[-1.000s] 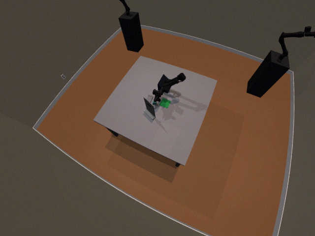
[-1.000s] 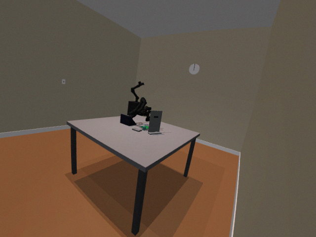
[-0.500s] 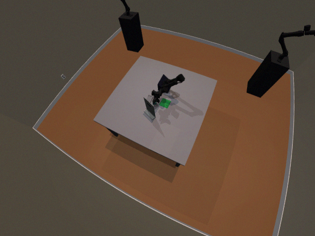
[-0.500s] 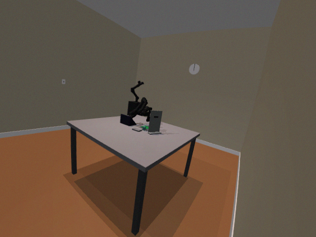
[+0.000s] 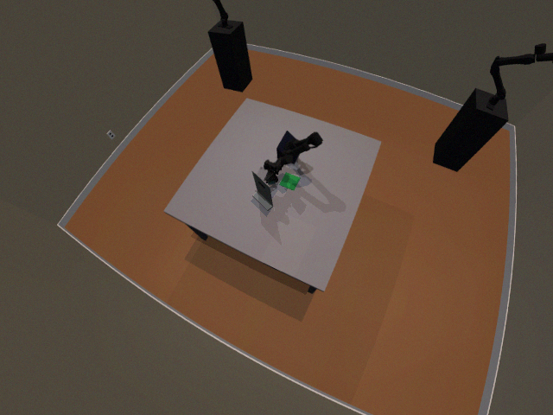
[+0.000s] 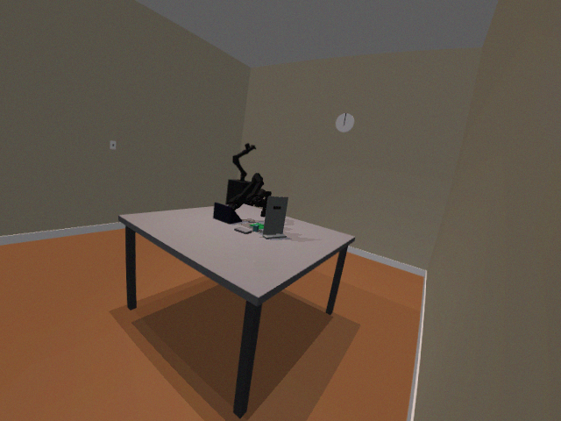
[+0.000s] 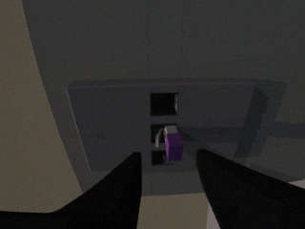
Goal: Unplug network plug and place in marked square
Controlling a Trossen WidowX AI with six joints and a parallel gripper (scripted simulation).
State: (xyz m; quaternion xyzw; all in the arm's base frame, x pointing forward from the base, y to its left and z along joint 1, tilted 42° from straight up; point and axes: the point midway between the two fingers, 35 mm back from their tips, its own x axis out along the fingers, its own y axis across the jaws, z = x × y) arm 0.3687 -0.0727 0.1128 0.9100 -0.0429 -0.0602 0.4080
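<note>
The upright grey panel (image 5: 264,189) (image 6: 275,222) (image 7: 214,38) stands on the table. In the wrist view its socket block (image 7: 114,124) has three dark openings in a column. The purple plug (image 7: 173,147) sticks out of the middle opening. A thin pale strip (image 7: 157,138) shows at its left; I cannot tell for sure that it is the tab. My gripper (image 5: 270,179) (image 6: 264,213) (image 7: 170,158) is partly open and empty, in front of the panel, with the plug seen beyond the gap between its fingertips. The green marked square (image 5: 290,181) (image 6: 259,225) lies on the table beside the panel.
A dark blue slanted board (image 5: 286,142) (image 6: 223,212) stands near my arm's base. A flat grey piece (image 6: 243,230) and a small teal object (image 6: 256,228) lie near the square. Two dark pedestals (image 5: 230,54) (image 5: 468,129) with other arms stand beyond the table.
</note>
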